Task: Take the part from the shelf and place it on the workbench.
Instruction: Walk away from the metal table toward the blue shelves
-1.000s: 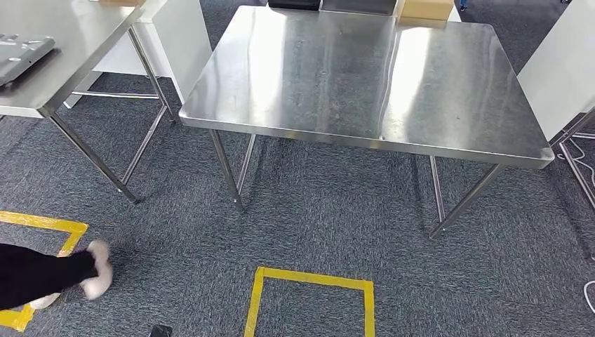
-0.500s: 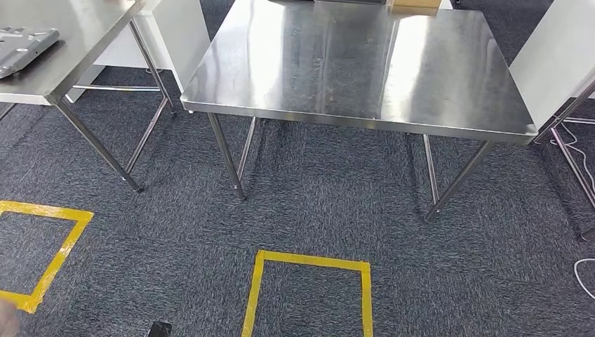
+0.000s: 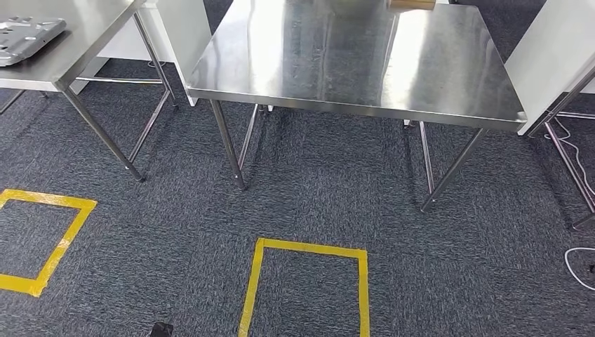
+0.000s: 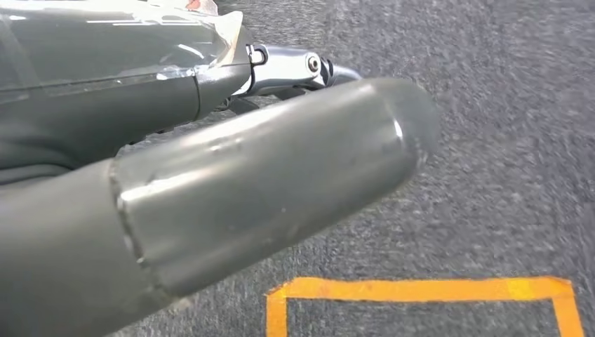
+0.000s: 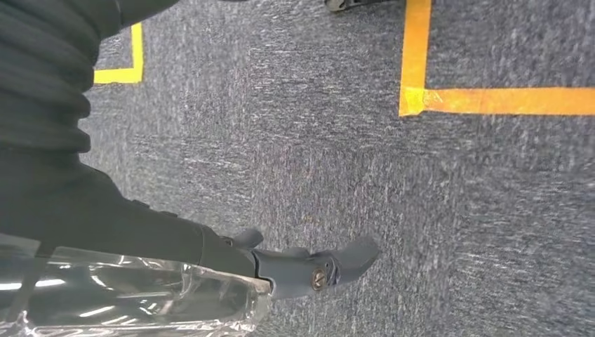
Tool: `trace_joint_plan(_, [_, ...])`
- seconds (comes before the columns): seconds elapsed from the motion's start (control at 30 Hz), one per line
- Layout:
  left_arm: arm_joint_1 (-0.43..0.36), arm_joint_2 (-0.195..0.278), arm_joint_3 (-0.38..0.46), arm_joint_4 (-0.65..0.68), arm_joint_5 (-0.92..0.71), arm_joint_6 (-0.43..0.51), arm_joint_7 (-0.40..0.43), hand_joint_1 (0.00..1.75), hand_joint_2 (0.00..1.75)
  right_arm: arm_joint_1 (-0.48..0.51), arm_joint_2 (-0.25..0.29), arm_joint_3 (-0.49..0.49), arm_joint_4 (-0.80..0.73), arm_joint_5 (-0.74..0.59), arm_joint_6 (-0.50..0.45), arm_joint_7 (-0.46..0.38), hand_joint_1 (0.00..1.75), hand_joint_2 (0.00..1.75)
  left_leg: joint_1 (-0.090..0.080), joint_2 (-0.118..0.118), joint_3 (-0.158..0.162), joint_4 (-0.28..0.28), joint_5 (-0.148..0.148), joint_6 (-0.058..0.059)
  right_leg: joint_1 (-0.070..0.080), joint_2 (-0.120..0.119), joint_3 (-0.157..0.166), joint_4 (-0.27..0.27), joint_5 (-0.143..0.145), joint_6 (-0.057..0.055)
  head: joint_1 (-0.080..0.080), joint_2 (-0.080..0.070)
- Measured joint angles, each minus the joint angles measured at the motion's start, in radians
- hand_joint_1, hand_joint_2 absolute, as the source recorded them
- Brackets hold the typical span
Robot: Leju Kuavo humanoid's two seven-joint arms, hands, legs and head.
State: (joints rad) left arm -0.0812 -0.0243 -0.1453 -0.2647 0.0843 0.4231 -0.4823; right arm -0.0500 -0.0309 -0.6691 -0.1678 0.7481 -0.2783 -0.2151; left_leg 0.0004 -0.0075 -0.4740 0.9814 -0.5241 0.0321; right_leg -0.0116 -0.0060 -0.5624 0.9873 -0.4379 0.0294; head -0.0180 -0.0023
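Note:
A steel workbench (image 3: 421,77) stands ahead of me in the head view, its top bare and shiny. On a second steel table (image 3: 77,42) at the far left lies a flat grey metal part (image 3: 28,35), partly cut off by the picture's edge. My left hand (image 4: 231,189) hangs above the dark carpet, its thick grey thumb stretched out and nothing in it. My right hand (image 5: 309,267) also hangs over the carpet with its fingers apart, holding nothing.
Yellow tape squares mark the carpet in front of the workbench (image 3: 305,249) and at the left (image 3: 67,232). White panels stand behind the left table (image 3: 179,28) and at the right (image 3: 554,49). A white cable (image 3: 579,260) lies on the floor at the right. A cardboard box (image 3: 410,4) sits at the workbench's far edge.
The whole picture has shifted upward, so the camera has moved. A person's dark-clad leg and pale shoe at the lower left one second ago are gone from view.

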Motion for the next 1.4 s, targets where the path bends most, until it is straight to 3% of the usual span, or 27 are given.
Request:
trace_joint_plan(0.07, [-0.001, 0.000, 0.000, 0.000, 0.001, 0.000, 0.000, 0.00, 0.00, 0.001, 0.000, 0.000, 0.000, 0.000, 0.000, 0.000, 0.00, 1.75, 0.002, 0.004, -0.011, -0.010, 0.018, 0.013, 0.002, 0.001, -0.013, 0.009, -0.004, 0.009, 0.000, 0.000])
trace_joint_plan(0.1, [-0.002, -0.001, 0.000, 0.000, 0.001, 0.000, 0.000, 0.00, 0.00, 0.001, 0.000, 0.000, 0.000, 0.000, 0.000, 0.000, 0.00, 1.75, 0.004, 0.007, -0.020, -0.015, 0.030, 0.021, 0.003, 0.002, -0.025, 0.031, -0.027, 0.008, 0.002, 0.000])
trace_joint_plan(0.17, [-0.004, -0.002, 0.000, 0.000, 0.001, 0.000, 0.001, 0.00, 0.00, 0.001, 0.000, 0.000, 0.001, -0.001, -0.001, 0.000, 0.00, 1.75, 0.004, 0.012, -0.044, -0.019, 0.053, 0.031, 0.001, 0.003, -0.064, 0.130, -0.109, -0.002, 0.005, 0.000])
trace_joint_plan(0.23, [-0.004, -0.001, 0.000, 0.000, 0.001, 0.000, 0.003, 0.00, 0.00, 0.001, -0.001, 0.000, 0.001, -0.001, -0.001, 0.000, 0.00, 1.75, 0.002, 0.015, -0.074, -0.017, 0.075, 0.032, -0.001, 0.004, -0.091, 0.250, -0.168, 0.002, 0.006, 0.000])
trace_joint_plan(0.3, [-0.004, -0.001, -0.001, 0.000, 0.003, 0.000, 0.005, 0.00, 0.00, 0.001, -0.001, 0.000, 0.001, -0.001, -0.001, 0.000, 0.00, 1.75, 0.002, 0.017, -0.104, -0.012, 0.095, 0.029, -0.004, 0.004, -0.071, 0.281, -0.153, 0.023, 0.007, 0.000])
trace_joint_plan(0.37, [-0.004, -0.001, -0.001, 0.000, 0.007, 0.000, 0.006, 0.00, 0.00, -0.001, -0.002, 0.000, 0.001, 0.000, -0.001, 0.000, 0.00, 1.75, 0.003, 0.018, -0.133, -0.001, 0.112, 0.022, -0.008, 0.004, 0.017, 0.176, -0.106, 0.042, 0.007, 0.000])
trace_joint_plan(0.4, [-0.004, -0.001, -0.001, 0.000, 0.009, 0.001, 0.006, 0.00, 0.00, -0.003, -0.002, 0.000, 0.001, 0.002, -0.001, 0.000, 0.00, 1.75, 0.001, 0.018, -0.146, 0.007, 0.119, 0.016, -0.007, 0.004, 0.074, 0.094, -0.103, 0.041, 0.007, 0.000])
trace_joint_plan(0.47, [-0.005, 0.001, -0.001, 0.000, 0.011, 0.002, 0.005, 0.00, 0.00, -0.006, -0.002, 0.000, 0.001, 0.004, -0.001, 0.000, 0.00, 1.75, -0.002, 0.018, -0.161, 0.017, 0.135, 0.004, -0.002, 0.006, 0.138, -0.017, -0.115, 0.026, 0.005, 0.000])
trace_joint_plan(0.53, [-0.005, 0.003, -0.001, 0.000, 0.012, 0.003, 0.004, 0.00, 0.00, -0.006, -0.001, 0.000, 0.001, 0.005, -0.001, 0.001, 0.00, 1.75, -0.002, 0.016, -0.165, 0.018, 0.151, -0.006, 0.000, 0.006, 0.132, -0.032, -0.116, 0.007, 0.001, 0.000])
trace_joint_plan(0.6, [-0.003, 0.004, -0.001, 0.002, 0.017, 0.004, 0.003, 0.00, 0.00, -0.008, 0.001, 0.000, 0.002, 0.005, -0.001, 0.003, 0.00, 1.75, 0.001, 0.012, -0.179, 0.038, 0.119, -0.017, -0.006, 0.003, 0.115, -0.029, -0.099, -0.016, -0.002, 0.000])
trace_joint_plan(0.67, [-0.001, 0.005, -0.001, 0.003, 0.023, 0.005, 0.003, 0.00, 0.00, -0.008, 0.003, 0.000, 0.003, 0.006, -0.001, 0.005, 0.00, 1.75, 0.005, 0.009, -0.203, 0.121, 0.019, -0.028, -0.009, -0.001, 0.092, -0.029, -0.076, -0.036, -0.006, 0.000])
trace_joint_plan(0.7, [0.000, 0.005, -0.001, 0.003, 0.026, 0.006, 0.003, 0.00, 0.00, -0.008, 0.003, 0.000, 0.003, 0.007, -0.001, 0.006, 0.00, 1.75, 0.007, 0.009, -0.214, 0.187, -0.033, -0.032, -0.008, -0.002, 0.079, -0.028, -0.064, -0.041, -0.008, 0.000])
trace_joint_plan(0.73, [0.000, 0.006, -0.001, 0.003, 0.028, 0.006, 0.002, 0.00, 0.00, -0.008, 0.003, 0.000, 0.003, 0.008, -0.001, 0.006, 0.00, 1.75, 0.008, 0.009, -0.222, 0.249, -0.065, -0.035, -0.007, -0.002, 0.067, -0.026, -0.053, -0.042, -0.008, 0.000])
trace_joint_plan(0.77, [0.000, 0.006, -0.001, 0.003, 0.030, 0.006, 0.002, 0.00, 0.00, -0.008, 0.003, 0.000, 0.003, 0.009, -0.001, 0.007, 0.00, 1.75, 0.010, 0.009, -0.220, 0.295, -0.073, -0.038, -0.006, -0.003, 0.053, -0.024, -0.041, -0.040, -0.008, 0.000])
trace_joint_plan(0.8, [0.000, 0.006, -0.001, 0.003, 0.030, 0.006, 0.002, 0.00, 0.00, -0.008, 0.004, 0.000, 0.003, 0.009, -0.001, 0.009, 0.00, 1.75, 0.013, 0.009, -0.206, 0.309, -0.059, -0.039, -0.006, -0.003, 0.039, -0.020, -0.032, -0.038, -0.009, 0.000])
trace_joint_plan(0.87, [0.000, 0.006, -0.002, 0.003, 0.031, 0.006, 0.001, 0.00, 0.00, -0.007, 0.004, 0.000, 0.003, 0.009, -0.001, 0.011, 0.00, 1.75, 0.015, 0.009, -0.176, 0.293, -0.022, -0.040, -0.006, -0.003, 0.020, -0.014, -0.023, -0.033, -0.009, 0.000])
trace_joint_plan(1.0, [0.000, 0.006, -0.002, 0.003, 0.031, 0.006, 0.001, 0.00, 0.00, -0.007, 0.005, 0.000, 0.003, 0.009, -0.001, 0.012, 0.00, 1.75, 0.016, 0.009, -0.165, 0.281, -0.013, -0.040, -0.006, -0.003, 0.017, -0.012, -0.021, -0.032, -0.009, 0.000])
trace_joint_plan(1.07, [-0.002, 0.007, -0.003, 0.003, 0.030, 0.006, 0.001, 0.00, 0.00, -0.007, 0.006, 0.000, 0.003, 0.007, -0.001, 0.015, 0.00, 1.75, 0.016, 0.007, -0.086, 0.170, -0.005, -0.034, -0.005, -0.002, 0.003, -0.004, -0.013, -0.025, -0.008, 0.000])
trace_joint_plan(1.1, [-0.003, 0.008, -0.006, 0.004, 0.030, 0.006, 0.002, 0.00, 0.00, -0.006, 0.007, 0.000, 0.003, 0.004, -0.003, 0.013, 0.00, 1.75, 0.015, 0.007, -0.046, 0.097, 0.000, -0.024, -0.001, -0.002, -0.009, 0.001, -0.001, -0.012, -0.008, 0.000])
trace_joint_plan(1.13, [-0.005, 0.008, -0.009, 0.004, 0.031, 0.006, 0.003, 0.00, 0.00, -0.005, 0.008, 0.000, 0.003, 0.001, -0.005, 0.009, 0.00, 1.75, 0.013, 0.008, -0.017, 0.024, 0.013, -0.008, 0.000, -0.001, -0.035, 0.035, -0.021, -0.006, -0.004, 0.000])
trace_joint_plan(1.17, [-0.006, 0.009, -0.012, 0.004, 0.032, 0.006, 0.003, 0.00, 0.00, -0.003, 0.010, -0.001, 0.004, -0.002, -0.006, 0.004, 0.00, 1.75, 0.009, 0.011, -0.018, -0.012, 0.022, 0.008, 0.001, 0.000, -0.060, 0.086, -0.055, -0.002, -0.001, 0.000])
trace_joint_plan(1.2, [-0.006, 0.009, -0.014, 0.004, 0.035, 0.006, 0.004, 0.00, 0.00, -0.001, 0.010, -0.001, 0.004, -0.003, -0.008, -0.001, 0.00, 1.75, 0.006, 0.015, -0.044, -0.014, 0.043, 0.020, 0.001, 0.000, -0.085, 0.152, -0.100, 0.000, 0.002, 0.000])
trace_joint_plan(1.23, [-0.006, 0.009, -0.014, 0.004, 0.038, 0.006, 0.004, 0.00, 0.00, 0.000, 0.011, -0.001, 0.004, -0.003, -0.008, -0.002, 0.00, 1.75, 0.004, 0.018, -0.065, -0.014, 0.061, 0.025, -0.002, 0.001, -0.106, 0.230, -0.151, -0.004, 0.005, 0.000])
trace_joint_plan(1.27, [-0.005, 0.010, -0.014, 0.004, 0.040, 0.006, 0.004, 0.00, 0.00, 0.000, 0.010, -0.001, 0.004, -0.002, -0.008, -0.002, 0.00, 1.75, 0.002, 0.020, -0.081, -0.013, 0.073, 0.025, -0.002, 0.001, -0.107, 0.277, -0.163, 0.002, 0.005, 0.000])
trace_joint_plan(1.3, [-0.005, 0.010, -0.014, 0.004, 0.042, 0.006, 0.003, 0.00, 0.00, 0.000, 0.010, -0.001, 0.004, -0.002, -0.008, -0.002, 0.00, 1.75, 0.001, 0.021, -0.097, -0.011, 0.085, 0.023, -0.002, 0.001, -0.093, 0.294, -0.153, 0.012, 0.005, 0.000])
trace_joint_plan(1.33, [-0.005, 0.009, -0.014, 0.004, 0.043, 0.006, 0.003, 0.00, 0.00, 0.000, 0.010, -0.001, 0.004, -0.001, -0.008, -0.002, 0.00, 1.75, 0.001, 0.022, -0.113, -0.009, 0.096, 0.021, -0.002, 0.001, -0.061, 0.275, -0.129, 0.023, 0.006, 0.000])
trace_joint_plan(1.4, [-0.006, 0.009, -0.014, 0.004, 0.044, 0.006, 0.002, 0.00, 0.00, -0.002, 0.009, -0.001, 0.004, 0.000, -0.008, -0.002, 0.00, 1.75, 0.000, 0.022, -0.138, 0.000, 0.115, 0.014, -0.002, 0.001, 0.048, 0.141, -0.096, 0.029, 0.006, 0.000])
